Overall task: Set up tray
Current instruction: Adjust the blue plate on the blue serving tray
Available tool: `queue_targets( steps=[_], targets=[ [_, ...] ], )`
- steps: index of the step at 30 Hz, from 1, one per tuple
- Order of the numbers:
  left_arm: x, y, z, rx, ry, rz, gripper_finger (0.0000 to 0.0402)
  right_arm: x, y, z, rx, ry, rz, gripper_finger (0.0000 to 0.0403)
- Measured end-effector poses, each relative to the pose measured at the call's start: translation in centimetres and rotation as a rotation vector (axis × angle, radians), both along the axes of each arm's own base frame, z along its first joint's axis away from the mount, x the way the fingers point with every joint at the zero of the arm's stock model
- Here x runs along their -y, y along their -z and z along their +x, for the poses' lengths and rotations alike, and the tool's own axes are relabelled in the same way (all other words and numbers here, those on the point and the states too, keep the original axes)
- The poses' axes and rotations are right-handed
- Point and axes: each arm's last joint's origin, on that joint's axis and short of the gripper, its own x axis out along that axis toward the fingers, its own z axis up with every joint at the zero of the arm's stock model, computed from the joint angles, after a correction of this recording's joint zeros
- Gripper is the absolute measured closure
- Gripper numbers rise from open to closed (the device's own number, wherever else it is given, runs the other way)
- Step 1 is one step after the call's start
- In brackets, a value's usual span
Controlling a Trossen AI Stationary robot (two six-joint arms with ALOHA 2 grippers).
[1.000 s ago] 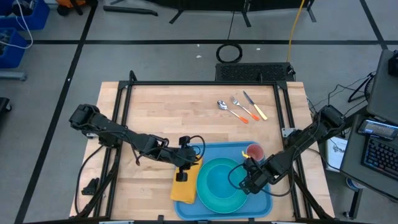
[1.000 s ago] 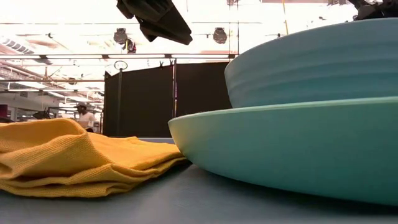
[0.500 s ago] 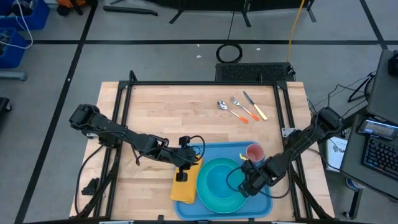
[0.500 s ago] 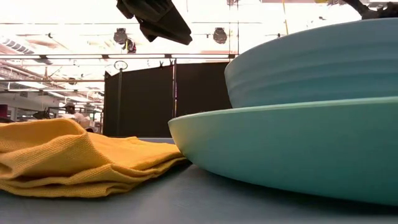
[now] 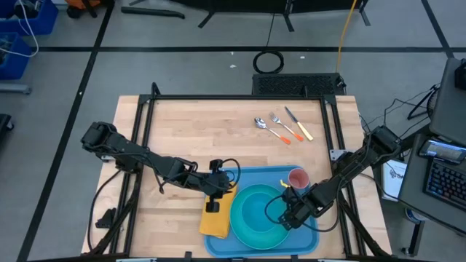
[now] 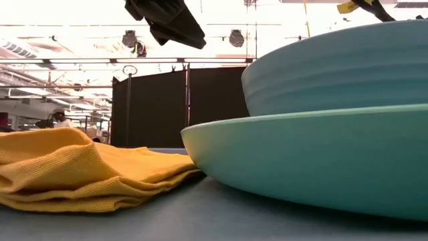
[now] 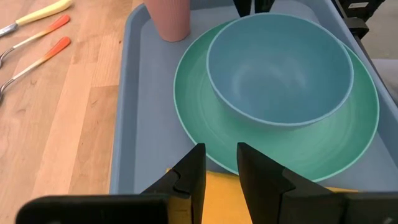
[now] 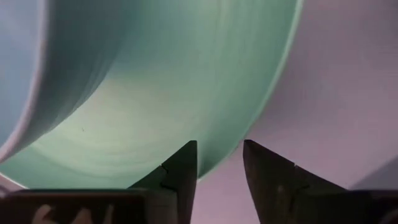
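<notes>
- On my right gripper (image 8: pixel 214 163) I see the two fingers standing a little apart with a gap between them, nothing pinched; they sit low at the rim of the teal plate (image 8: pixel 186 93), one finger over the plate's edge and the other over the tray floor, as if straddling the rim.
- On my left gripper (image 7: pixel 217 168) the fingers are also slightly apart and empty, hovering above the orange-yellow napkin (image 7: pixel 249 193) at the near edge of the plate.
- The tray (image 5: pixel 240 177) lies flat at the front of the wooden table (image 5: pixel 196 131), between my two arms.
- The plate sits in the middle of the tray with a blue bowl (image 7: pixel 280 68) nested on it, a pink cup (image 5: pixel 298 177) at the tray's far right corner, and the napkin draped over the tray's left rim.
- I judge the plate and bowl are grouped centrally to leave room beside them.
- The spoon, fork and knife (image 5: pixel 282 125) are on the bare table, well apart from the tray, so I reckon they come next.
</notes>
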Motion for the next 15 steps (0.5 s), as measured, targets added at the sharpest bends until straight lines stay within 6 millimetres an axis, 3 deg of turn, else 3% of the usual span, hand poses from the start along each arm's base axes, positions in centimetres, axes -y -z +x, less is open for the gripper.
queue_targets(
  steps=[10,15],
  targets=[
    [0.01,0.0,0.0,0.0,0.003,-0.001,0.0309,0.18,0.03,-0.05,-0.011,-0.006,-0.011,0.0385],
    [0.01,0.0,0.0,0.0,0.002,-0.003,0.0309,0.29,0.07,-0.37,-0.052,-0.017,-0.01,0.0393]
  ],
)
